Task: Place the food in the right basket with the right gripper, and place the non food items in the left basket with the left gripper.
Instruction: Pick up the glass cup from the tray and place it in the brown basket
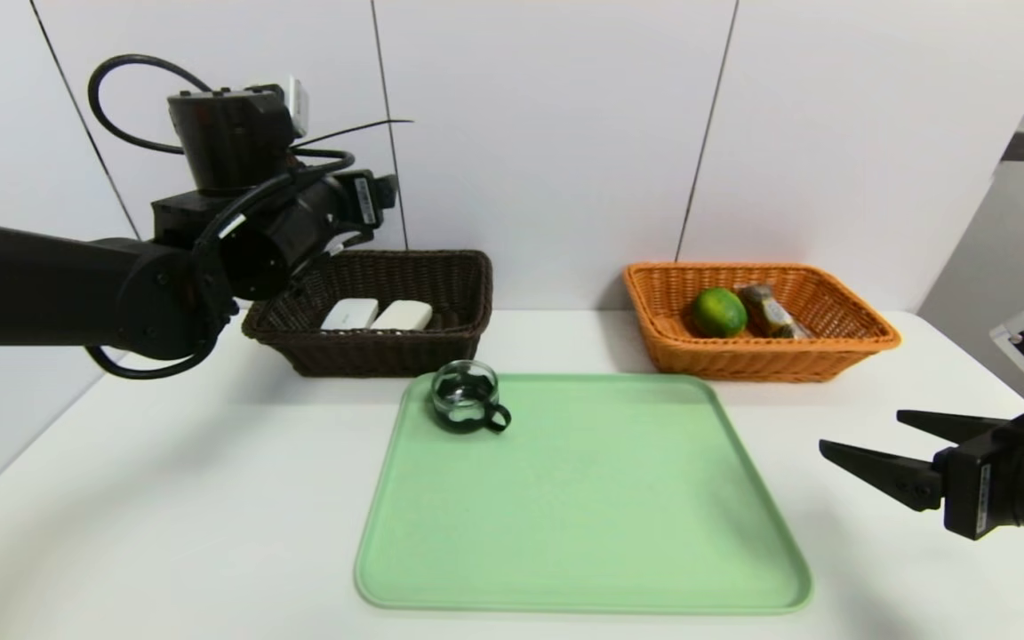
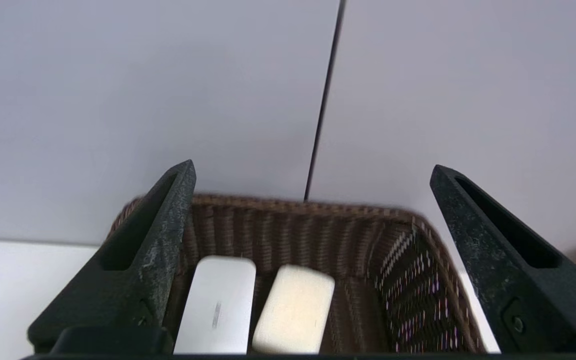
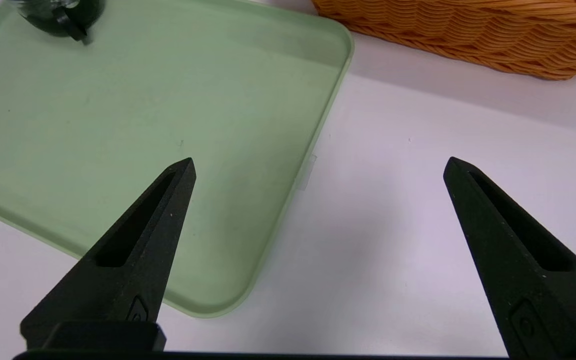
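Observation:
The dark brown left basket (image 1: pixel 459 333) (image 2: pixel 408 260) holds the flat white case (image 1: pixel 349 313) (image 2: pixel 218 305) and the small white bar (image 1: pixel 402 315) (image 2: pixel 295 310) side by side. My left gripper (image 2: pixel 313 170) hovers above that basket, open, with nothing between its fingers. The orange right basket (image 1: pixel 832 351) (image 3: pixel 468 25) holds the green lime (image 1: pixel 718 312) and the pack of foil-wrapped chocolates (image 1: pixel 770 311). The clear glass cup with a black handle (image 1: pixel 468 397) (image 3: pixel 58 15) stands on the green tray's far left corner. My right gripper (image 1: pixel 859 436) (image 3: pixel 318 160) rests open and empty over the table beside the tray's right edge.
The pale green tray (image 1: pixel 583 533) (image 3: pixel 143 125) lies in the middle of the white table (image 1: pixel 165 498), in front of both baskets. A white panelled wall (image 1: pixel 548 133) rises right behind the baskets.

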Robot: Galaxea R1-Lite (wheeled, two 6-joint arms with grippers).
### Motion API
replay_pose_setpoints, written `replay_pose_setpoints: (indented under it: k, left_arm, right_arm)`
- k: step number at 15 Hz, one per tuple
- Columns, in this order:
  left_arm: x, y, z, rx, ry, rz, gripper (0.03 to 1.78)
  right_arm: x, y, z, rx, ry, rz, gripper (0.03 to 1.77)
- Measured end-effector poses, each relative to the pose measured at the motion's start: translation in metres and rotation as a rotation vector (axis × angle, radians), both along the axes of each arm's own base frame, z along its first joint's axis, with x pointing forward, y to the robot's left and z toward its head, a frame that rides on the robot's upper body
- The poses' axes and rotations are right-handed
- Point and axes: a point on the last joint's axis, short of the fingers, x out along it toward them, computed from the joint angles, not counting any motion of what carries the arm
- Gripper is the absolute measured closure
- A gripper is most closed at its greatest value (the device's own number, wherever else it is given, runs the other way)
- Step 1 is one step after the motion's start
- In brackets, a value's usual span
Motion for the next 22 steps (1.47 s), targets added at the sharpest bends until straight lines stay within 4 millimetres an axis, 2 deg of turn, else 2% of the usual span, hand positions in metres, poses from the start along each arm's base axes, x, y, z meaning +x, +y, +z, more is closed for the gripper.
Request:
replay_pose_setpoints:
  k: [3, 6, 10, 12, 15, 19, 22]
  left_arm:
    - [-0.037, -0.001, -0.021, 0.037, 0.098, -0.045, 0.14]
    - [-0.074, -0.003, -0.055, 0.033, 0.178, -0.103, 0.14]
    - [-0.116, 0.008, -0.103, 0.072, 0.18, -0.227, 0.12]
    - [-0.135, 0.015, -0.12, 0.09, 0.148, -0.318, 0.12]
    - [-0.138, 0.015, -0.133, 0.088, 0.144, -0.382, 0.12]
    - [-0.116, 0.001, -0.148, 0.072, 0.094, -0.399, 0.12]
    - [-0.103, -0.008, -0.169, 0.078, 0.105, -0.462, 0.12]
  right_arm:
    - [0.002, 0.0, 0.012, 0.006, -0.046, 0.0, 0.09]
    - [0.001, 0.0, 0.015, 0.006, -0.057, -0.004, 0.09]
    - [-0.002, -0.001, 0.014, -0.024, -0.061, -0.038, 0.09]
    - [-0.004, -0.001, 0.013, -0.025, -0.059, -0.038, 0.09]
    - [-0.006, -0.002, 0.01, -0.025, -0.053, -0.043, 0.09]
    - [-0.007, -0.002, 0.01, -0.025, -0.054, -0.045, 0.09]
    - [-0.006, -0.003, 0.011, -0.025, -0.056, -0.049, 0.09]
